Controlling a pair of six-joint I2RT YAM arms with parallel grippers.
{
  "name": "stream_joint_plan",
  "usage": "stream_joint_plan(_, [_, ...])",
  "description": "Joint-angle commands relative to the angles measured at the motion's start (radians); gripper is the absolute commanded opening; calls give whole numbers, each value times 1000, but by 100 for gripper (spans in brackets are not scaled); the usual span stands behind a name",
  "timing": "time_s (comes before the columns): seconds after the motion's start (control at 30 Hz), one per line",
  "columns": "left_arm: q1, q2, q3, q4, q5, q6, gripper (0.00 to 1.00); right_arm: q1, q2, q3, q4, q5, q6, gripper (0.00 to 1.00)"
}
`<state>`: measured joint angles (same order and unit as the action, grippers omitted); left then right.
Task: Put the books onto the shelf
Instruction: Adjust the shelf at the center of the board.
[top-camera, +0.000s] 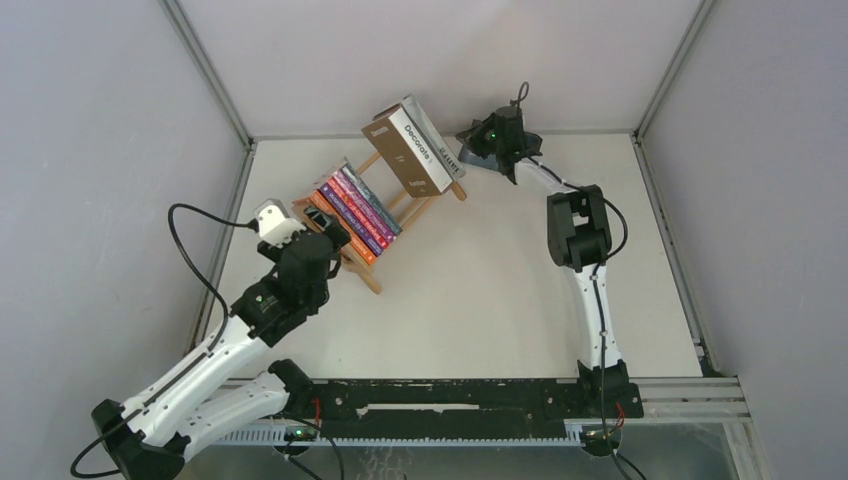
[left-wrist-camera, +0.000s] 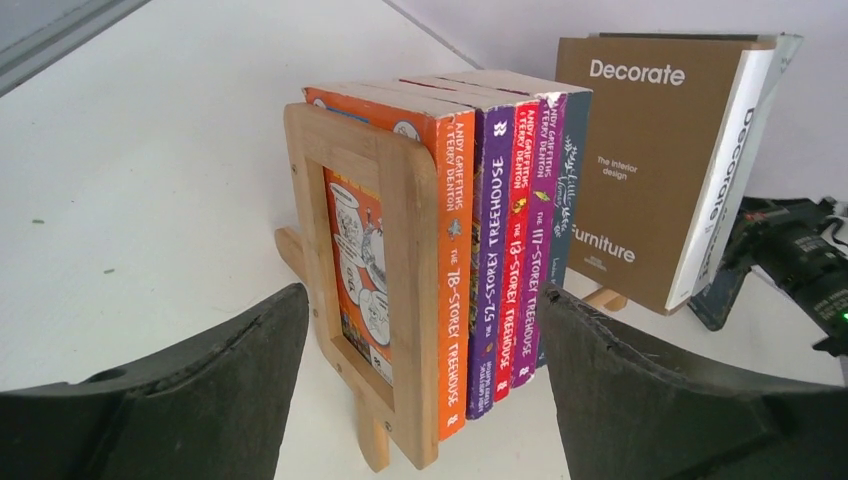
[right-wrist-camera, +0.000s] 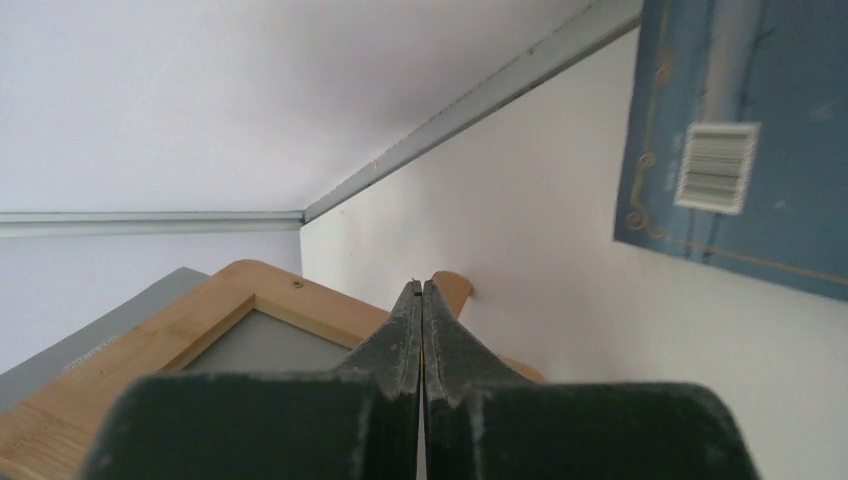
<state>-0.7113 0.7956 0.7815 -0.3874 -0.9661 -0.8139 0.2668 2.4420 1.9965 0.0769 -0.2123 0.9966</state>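
The white desk (top-camera: 520, 300) carries the light wooden shelf (top-camera: 372, 280), set slantwise toward its far left, and every book in sight but a blue one stands on it. The largest, a thick brown book (top-camera: 400, 150) titled Decorate, stands upright at the shelf's far end with a pale book (top-camera: 446, 152) against its outer side. The brown one looks heavy and rigid. It would likely need a hold across both covers near the spine, and its smooth boards may slip. A row of paperbacks (top-camera: 355, 212), orange, purple, red, purple and dark blue, is pressed together at the near end. They look light and bendable, and are best pinched across the spine, though no gap shows between them.

The left tool (top-camera: 322, 238) hangs just off that near end, spread wide and empty. The right tool (top-camera: 470, 135) sits at the far end, closed on nothing.

The left wrist view best shows the titles and the shelf's near end frame (left-wrist-camera: 400, 200). Only the right wrist view shows a blue back cover (right-wrist-camera: 740, 150) with a barcode. Only the overhead view shows both arms.
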Motion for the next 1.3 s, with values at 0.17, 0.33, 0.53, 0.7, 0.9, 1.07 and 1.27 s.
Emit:
stream_joint_plan(0.17, [32, -70, -19, 52, 93, 120, 87, 65, -12, -48, 120, 34, 110, 0])
stream_joint_plan(0.33, [39, -105, -38, 49, 122, 136, 87, 78, -45, -135, 162, 58, 125, 0])
stream_joint_plan(0.53, [43, -133, -44, 28, 146, 149, 86, 100, -71, -223, 209, 67, 153, 0])
stream_joint_plan(0.7, [44, -161, -48, 16, 150, 164, 86, 137, -69, -237, 223, 74, 167, 0])
stream_joint_plan(0.9, [47, -190, -49, -9, 153, 171, 86, 181, -63, -228, 225, 92, 190, 0])
stream_joint_plan(1.07, [47, -216, -49, -22, 168, 177, 86, 216, -55, -221, 233, 114, 214, 0])
stream_joint_plan(1.27, [46, -246, -50, -58, 189, 174, 86, 253, -46, -209, 238, 135, 239, 0])
